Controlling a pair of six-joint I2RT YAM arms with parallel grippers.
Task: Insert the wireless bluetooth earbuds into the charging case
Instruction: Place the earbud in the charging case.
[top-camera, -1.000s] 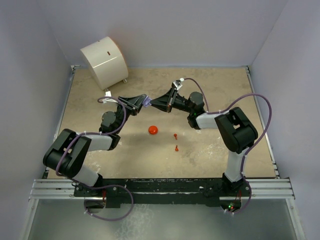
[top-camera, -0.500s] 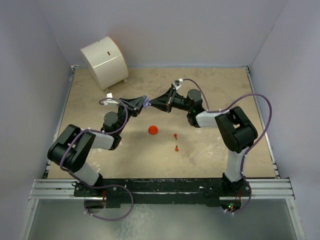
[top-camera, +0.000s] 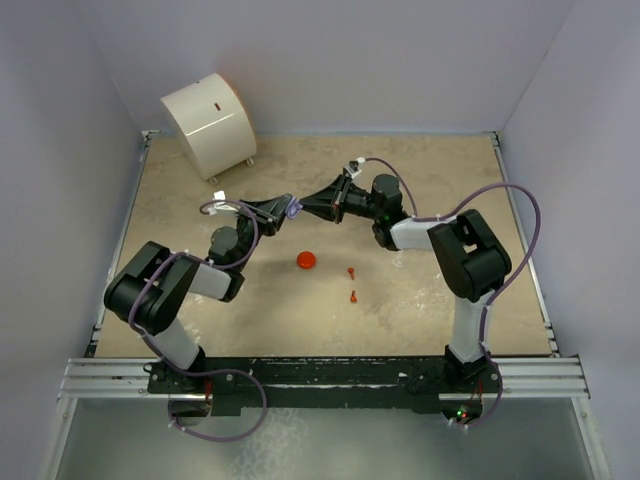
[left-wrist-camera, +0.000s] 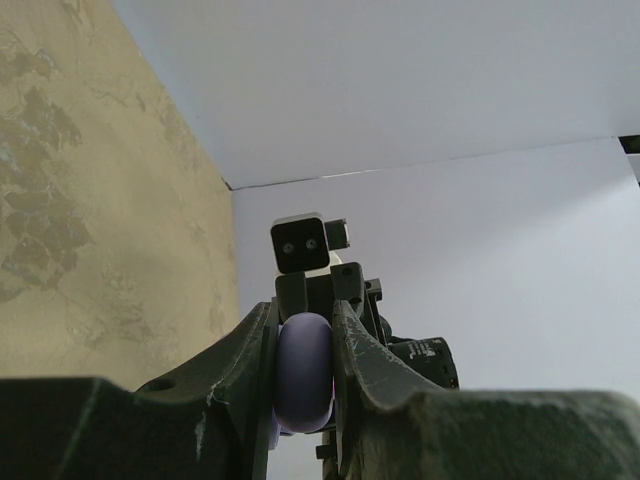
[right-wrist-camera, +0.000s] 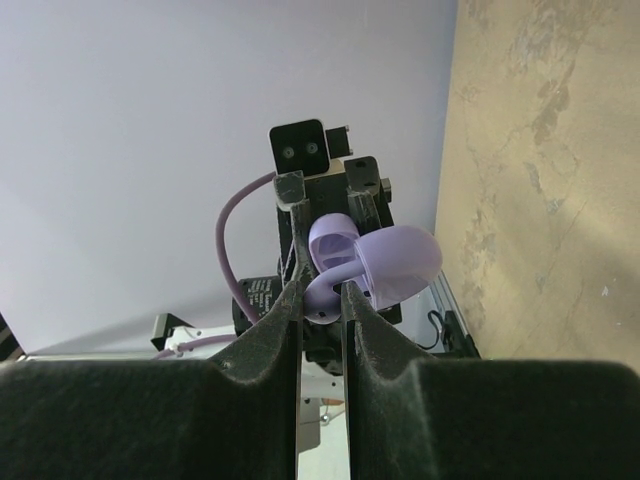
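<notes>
Above the table's middle, my left gripper (top-camera: 285, 208) is shut on the lilac charging case (top-camera: 293, 206). In the left wrist view the case (left-wrist-camera: 303, 370) sits edge-on between the jaws of that gripper (left-wrist-camera: 303, 322). The right wrist view shows the case (right-wrist-camera: 335, 238) with its lid (right-wrist-camera: 400, 262) swung open. My right gripper (right-wrist-camera: 322, 296) is shut on a lilac earbud (right-wrist-camera: 325, 300), whose stem reaches toward the case's cavity. The right gripper (top-camera: 306, 205) meets the left one tip to tip. Two red-orange earbuds (top-camera: 351, 271) (top-camera: 354, 296) lie on the table.
A round red case (top-camera: 306, 260) lies on the table (top-camera: 450, 190) just left of the red-orange earbuds. A large white cylinder (top-camera: 208, 120) stands at the back left corner. Walls close the table in on three sides.
The left arm's elbow has swung a little to the right and the right wrist has shifted slightly. Both grippers stay at the same meeting spot with their holds unchanged.
</notes>
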